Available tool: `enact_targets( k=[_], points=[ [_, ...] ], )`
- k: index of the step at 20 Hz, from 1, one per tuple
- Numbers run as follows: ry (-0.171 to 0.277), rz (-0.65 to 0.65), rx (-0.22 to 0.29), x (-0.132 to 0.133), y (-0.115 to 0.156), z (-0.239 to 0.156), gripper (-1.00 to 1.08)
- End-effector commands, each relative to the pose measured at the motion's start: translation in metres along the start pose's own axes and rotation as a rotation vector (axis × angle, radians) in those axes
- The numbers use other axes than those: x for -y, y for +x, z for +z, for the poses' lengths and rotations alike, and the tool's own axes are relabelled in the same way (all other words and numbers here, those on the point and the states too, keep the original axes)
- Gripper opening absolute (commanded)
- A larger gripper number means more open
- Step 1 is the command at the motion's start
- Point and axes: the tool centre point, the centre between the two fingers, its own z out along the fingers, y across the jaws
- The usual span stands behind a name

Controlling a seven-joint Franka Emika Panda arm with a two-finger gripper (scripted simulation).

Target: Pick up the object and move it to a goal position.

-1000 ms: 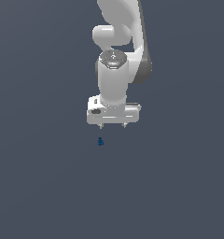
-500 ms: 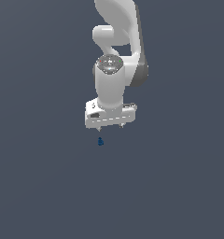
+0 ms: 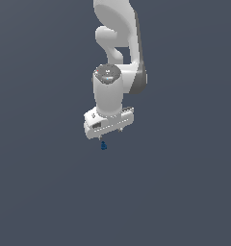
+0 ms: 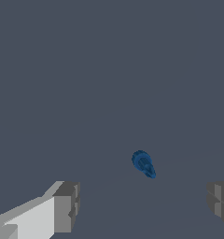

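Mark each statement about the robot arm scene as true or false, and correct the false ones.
1. The hand is open, its fingers spread wide apart. True.
2. The dark-blue object is clamped between the fingers. False: it lies free on the grey floor, touched by neither finger.
3. In the exterior view the object shows just below the hand. True.
4. The object is red and larger than the hand. False: it is dark blue and far smaller than the hand.
5. Several other items lie around the object. False: only the one object is visible.
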Motion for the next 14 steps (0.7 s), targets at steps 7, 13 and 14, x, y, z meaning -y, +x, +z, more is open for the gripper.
enact_targets(
  k=[7, 13, 14],
  points=[
    [0.001, -0.214, 0.002, -0.011, -0.007, 0.018, 1.00],
    [0.003, -0.364, 0.002, -0.019, -0.013, 0.031, 1.00],
    [0.003, -0.389, 0.002, -0.020, -0.014, 0.033, 1.00]
  ],
)
